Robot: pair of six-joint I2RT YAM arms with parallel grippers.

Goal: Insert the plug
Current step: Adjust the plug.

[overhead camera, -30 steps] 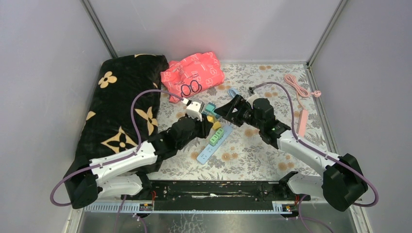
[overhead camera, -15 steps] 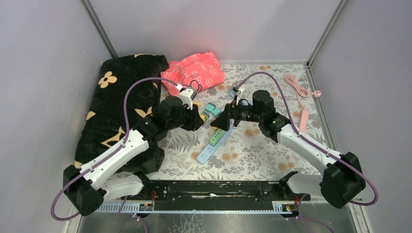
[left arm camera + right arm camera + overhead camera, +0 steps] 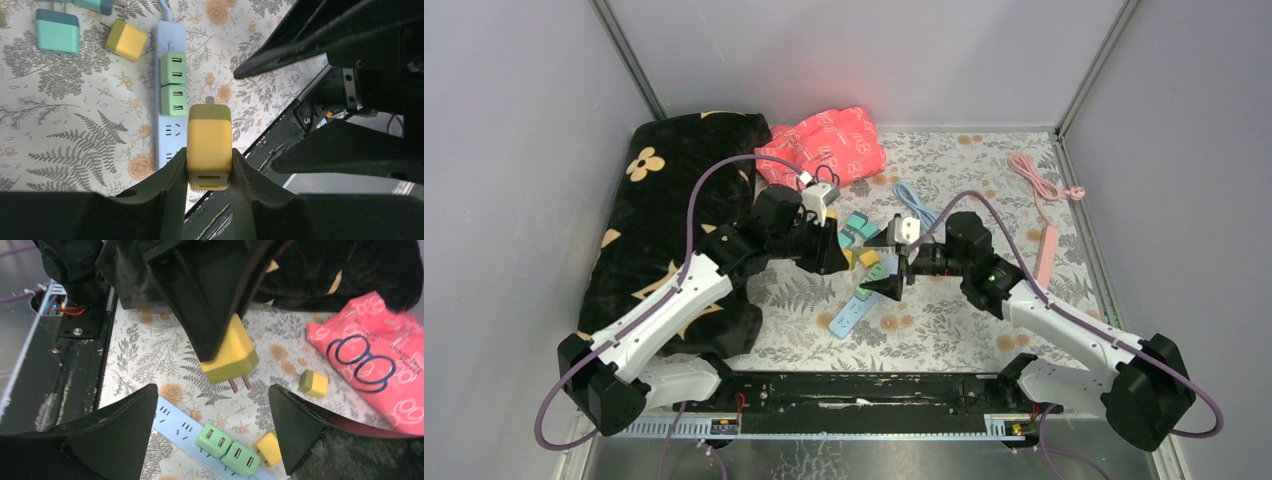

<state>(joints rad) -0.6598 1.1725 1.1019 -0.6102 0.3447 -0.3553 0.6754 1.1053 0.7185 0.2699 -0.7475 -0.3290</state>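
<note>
In the left wrist view my left gripper (image 3: 209,170) is shut on a yellow plug (image 3: 209,145). The plug hangs prongs-down above a light blue power strip (image 3: 170,130), just past two green plugs (image 3: 174,99) seated in it. The right wrist view shows the same yellow plug (image 3: 230,352) with its two prongs (image 3: 240,384) clear of the strip (image 3: 175,422). My right gripper (image 3: 212,390) is open and empty, facing the held plug. From above, the right gripper (image 3: 889,270) sits beside the strip (image 3: 854,312), close to the left gripper (image 3: 832,255).
Loose yellow plugs (image 3: 314,383) and a teal one (image 3: 58,31) lie on the floral cloth by the strip. A red bag (image 3: 822,148) and a black flowered blanket (image 3: 674,210) lie at the back left. A pink cable (image 3: 1044,185) lies at the right.
My left arm drew back and rose with the yellow plug. My right gripper swung nearer, beside the strip, and its jaws spread wider.
</note>
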